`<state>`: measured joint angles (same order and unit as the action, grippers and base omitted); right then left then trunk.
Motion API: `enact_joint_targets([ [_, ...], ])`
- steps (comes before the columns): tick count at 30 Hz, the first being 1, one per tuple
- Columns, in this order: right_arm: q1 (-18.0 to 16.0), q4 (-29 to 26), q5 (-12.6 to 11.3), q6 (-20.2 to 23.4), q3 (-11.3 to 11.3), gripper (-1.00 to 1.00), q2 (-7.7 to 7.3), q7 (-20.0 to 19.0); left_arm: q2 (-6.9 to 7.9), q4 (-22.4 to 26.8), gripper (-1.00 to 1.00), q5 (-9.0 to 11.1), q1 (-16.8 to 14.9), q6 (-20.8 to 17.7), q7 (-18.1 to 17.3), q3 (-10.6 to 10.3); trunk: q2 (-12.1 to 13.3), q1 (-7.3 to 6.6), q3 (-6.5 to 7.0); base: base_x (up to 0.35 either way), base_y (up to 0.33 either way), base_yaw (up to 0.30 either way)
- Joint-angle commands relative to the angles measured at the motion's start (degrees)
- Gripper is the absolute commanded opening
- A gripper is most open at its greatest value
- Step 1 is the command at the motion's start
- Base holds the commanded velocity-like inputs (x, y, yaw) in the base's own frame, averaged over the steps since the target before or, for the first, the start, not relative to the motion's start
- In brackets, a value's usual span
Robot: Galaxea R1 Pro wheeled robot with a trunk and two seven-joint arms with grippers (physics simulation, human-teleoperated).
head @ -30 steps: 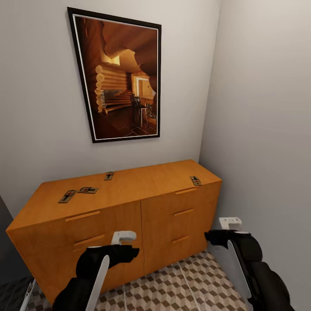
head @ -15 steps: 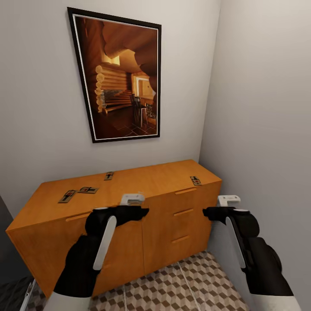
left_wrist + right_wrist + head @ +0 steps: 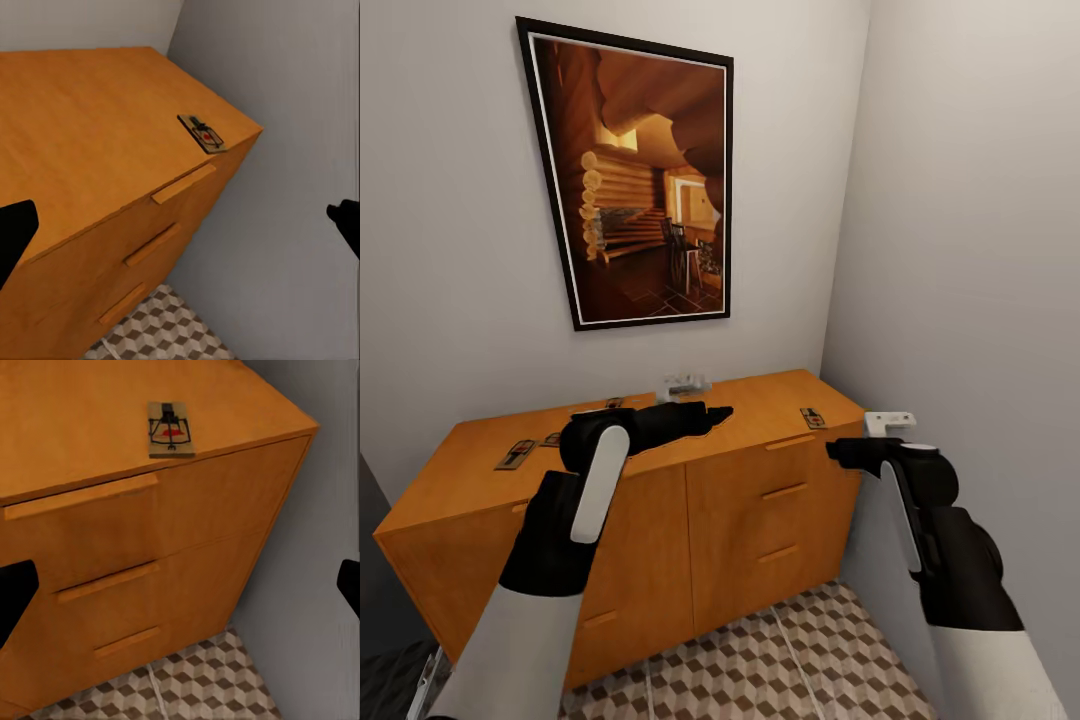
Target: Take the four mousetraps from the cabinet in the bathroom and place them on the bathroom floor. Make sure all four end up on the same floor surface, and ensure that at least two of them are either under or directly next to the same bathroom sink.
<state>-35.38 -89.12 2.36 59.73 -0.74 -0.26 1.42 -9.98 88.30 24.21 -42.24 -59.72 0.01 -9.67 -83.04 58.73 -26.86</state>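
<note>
Left hand [image 3: 712, 412] raised over the cabinet [image 3: 660, 500] top — fingers spread apart, holding nothing. Right hand [image 3: 840, 452] level with the cabinet's right end, off its front corner, fingers likewise apart and empty. One mousetrap [image 3: 813, 418] lies flat at the top's front edge just ahead of the right hand [image 3: 170, 430]. Another mousetrap [image 3: 515, 455] sits beyond the left arm, near the far-left end. Bathroom floor [image 3: 780, 660] tiles below — bare.

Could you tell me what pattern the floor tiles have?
The floor tiles have a brown, beige and white cube pattern, clearest in the right wrist view.
</note>
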Motion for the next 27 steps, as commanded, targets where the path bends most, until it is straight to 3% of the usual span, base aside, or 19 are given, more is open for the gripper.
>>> enact_joint_targets([
  [1,-0.59,-0.03,0.18,0.27,0.04,1.0,-0.02,-0.02,-0.02,0.03,1.0,0.29,-0.64,-0.22,0.02,0.02,-0.04,0.0,-0.07,0.0,0.0,0.0],
  [10,-6.26,0.62,-0.19,0.27,0.04,1.0,0.08,-0.02,-0.02,-0.1,1.0,1.37,-5.27,-0.18,0.29,0.37,-0.04,0.0,-0.07,0.0,0.0,0.0],
  [15,-9.09,1.56,-0.23,0.27,0.06,1.0,0.13,0.03,1.23,-0.2,1.0,0.81,-6.12,-0.25,0.49,0.82,-0.04,0.0,-0.07,0.0,0.0,0.0],
  [18,-10.73,2.46,-0.24,0.27,0.09,1.0,0.17,0.07,3.13,-0.37,1.0,0.43,-6.33,-0.28,0.59,1.32,-0.04,0.0,-0.07,0.0,0.0,0.0],
  [19,-11.86,3.41,-0.24,0.27,0.11,1.0,0.2,0.13,4.85,-0.65,1.0,0.28,-6.4,-0.28,0.63,1.62,-0.04,0.0,-0.07,0.0,0.0,0.0],
  [27,-16.79,11.46,1.48,0.27,0.2,1.0,0.95,1.18,11.56,-1.08,1.0,0.17,-6.52,-0.28,0.69,2.04,-0.04,0.0,-0.07,0.0,0.0,0.0],
])
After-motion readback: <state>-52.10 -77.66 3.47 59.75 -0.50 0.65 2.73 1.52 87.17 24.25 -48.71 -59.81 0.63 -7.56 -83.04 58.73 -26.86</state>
